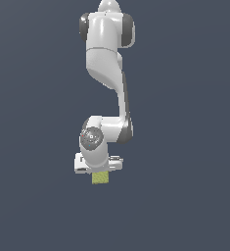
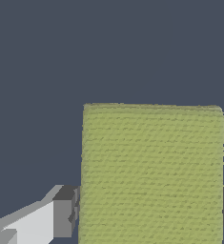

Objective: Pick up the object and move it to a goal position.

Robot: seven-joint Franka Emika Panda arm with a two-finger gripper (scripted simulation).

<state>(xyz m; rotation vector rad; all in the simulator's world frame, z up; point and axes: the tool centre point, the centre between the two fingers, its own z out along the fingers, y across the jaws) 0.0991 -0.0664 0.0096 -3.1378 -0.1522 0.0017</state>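
Observation:
The yellow-green mottled block point(image 1: 101, 178) sticks out just under my white gripper point(image 1: 100, 171) in the exterior view. In the wrist view the block point(image 2: 151, 157) fills the space between the two grey fingertips point(image 2: 66, 214). One fingertip presses on each side of the block, and my gripper point(image 2: 149, 217) is shut on it. The part of the block that lies between the fingers is hidden in the exterior view. No goal marker shows in either view.
The white arm point(image 1: 106, 59) reaches down from the top of the exterior view. A plain dark grey-blue surface point(image 1: 185, 196) lies all around, with nothing else on it in view.

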